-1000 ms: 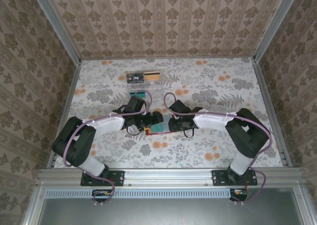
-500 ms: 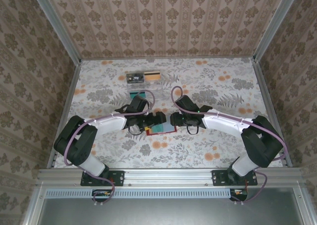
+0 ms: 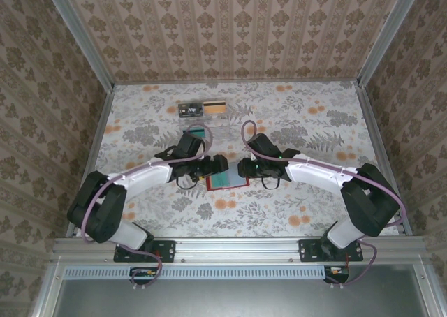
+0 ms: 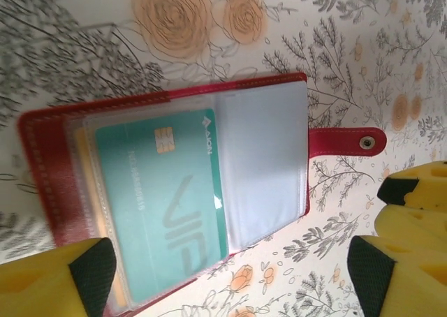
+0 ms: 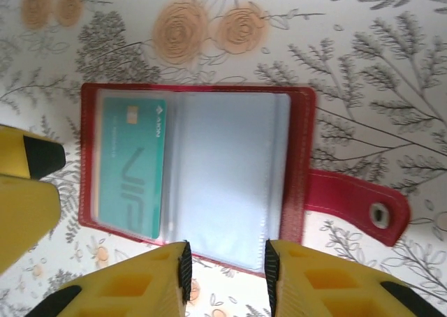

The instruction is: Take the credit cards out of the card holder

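Observation:
The card holder (image 3: pixel 227 182) lies open and flat on the flowered table, red outside and pale grey-blue inside (image 4: pixel 265 142). A teal credit card (image 4: pixel 164 191) sits in its clear sleeve, with an orange edge showing behind it. The red closing tab (image 4: pixel 346 140) sticks out to the side. My left gripper (image 4: pixel 230 282) is open wide just above the holder and grips nothing. In the right wrist view the holder (image 5: pixel 223 170), its teal card (image 5: pixel 133 167) and tab (image 5: pixel 356 202) lie ahead of my right gripper (image 5: pixel 225 271), whose jaws stand apart over the sleeve's edge.
At the back of the table lie a dark card (image 3: pixel 190 109) and a gold-striped card (image 3: pixel 215 108), with clear plastic sleeves (image 3: pixel 206 126) just in front of them. Both grippers (image 3: pixel 215 165) (image 3: pixel 243 169) crowd the holder from left and right. Metal rails edge the table.
Both grippers have risen slightly, so the open holder shows more between them. The right arm has stretched out, elbow shifting right.

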Motion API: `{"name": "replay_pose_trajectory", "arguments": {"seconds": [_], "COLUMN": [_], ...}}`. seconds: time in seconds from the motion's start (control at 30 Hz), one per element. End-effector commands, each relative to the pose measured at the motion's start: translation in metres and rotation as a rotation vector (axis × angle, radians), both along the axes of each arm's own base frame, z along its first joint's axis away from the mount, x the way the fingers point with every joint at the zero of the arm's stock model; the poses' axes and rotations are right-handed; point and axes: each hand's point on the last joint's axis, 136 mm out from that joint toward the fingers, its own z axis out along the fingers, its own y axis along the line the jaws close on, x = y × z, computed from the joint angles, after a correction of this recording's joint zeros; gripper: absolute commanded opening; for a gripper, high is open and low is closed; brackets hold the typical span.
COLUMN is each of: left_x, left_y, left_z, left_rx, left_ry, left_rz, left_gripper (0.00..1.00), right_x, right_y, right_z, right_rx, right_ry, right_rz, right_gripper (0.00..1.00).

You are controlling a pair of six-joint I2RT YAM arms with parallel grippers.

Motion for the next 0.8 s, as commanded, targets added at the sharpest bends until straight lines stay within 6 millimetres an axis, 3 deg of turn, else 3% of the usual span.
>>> {"name": "replay_pose_trajectory", "arguments": {"seconds": [0.0,0.17,0.33,0.77], "left_x": [-0.008,-0.009,-0.009,-0.015], "left_y": [0.02,0.027,0.027,0.03], "left_z": [-0.014,-0.024,-0.034,-0.056], "left_rx": [0.066,0.085,0.098,0.133], "left_ry": [0.025,0.041,0.062,0.121], "left_rz": [0.015,0.038,0.032,0.027], "left_gripper": [0.75,0.3,0.0,0.0], "right_x": [0.001,0.005,0.007,0.01], "right_y": [0.024,0.042,0.056,0.069], "right_z": [0.008,0.002,-0.009,-0.04], "right_rx": [0.097,0.165,0.204,0.22], "right_ry": [0.026,0.074,0.132,0.221], "right_rz": [0.042,0.053,0.062,0.054], "right_gripper": [0.32,0.26,0.24,0.24]}}
